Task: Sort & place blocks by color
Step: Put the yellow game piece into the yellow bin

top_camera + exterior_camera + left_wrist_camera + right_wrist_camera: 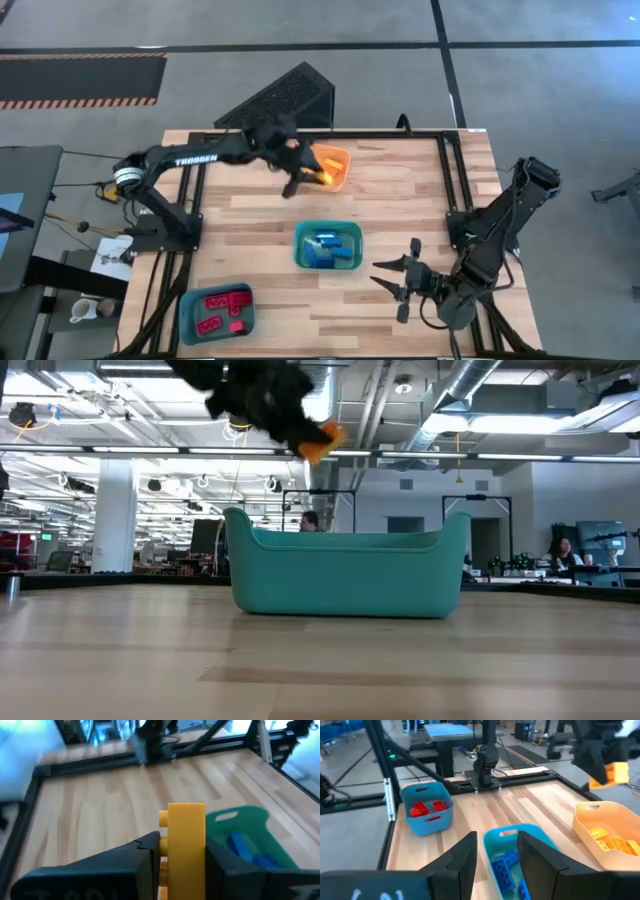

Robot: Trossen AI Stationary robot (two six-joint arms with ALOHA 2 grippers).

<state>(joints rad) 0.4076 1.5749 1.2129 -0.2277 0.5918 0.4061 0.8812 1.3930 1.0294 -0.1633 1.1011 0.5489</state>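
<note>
My left gripper (298, 180) hangs over the near-left rim of the orange bin (338, 158), shut on a yellow block (186, 840). The right wrist view shows that block (615, 772) in the air above the orange bin (605, 832), where other yellow blocks (614, 842) lie. Blue blocks (330, 250) lie in the teal bin (302, 246) at mid-table. Red blocks (215, 305) lie in the blue bin (190, 318) at the near left. My right gripper (395, 280) stands open near the table's right side, right of the teal bin, with nothing between its fingers. My left gripper pinches the yellow block between its two fingers, one on the studded face (165, 845) and one on the opposite face (202, 847). The fingers slant downward. The block stands out past the fingertips and is lifted clear of the table and the bins.
A dark slanted box (285, 100) stands beyond the table's far edge. Black frame rails (445, 180) run along the table's sides. Bare wood lies between the bins and along the near edge (330, 320).
</note>
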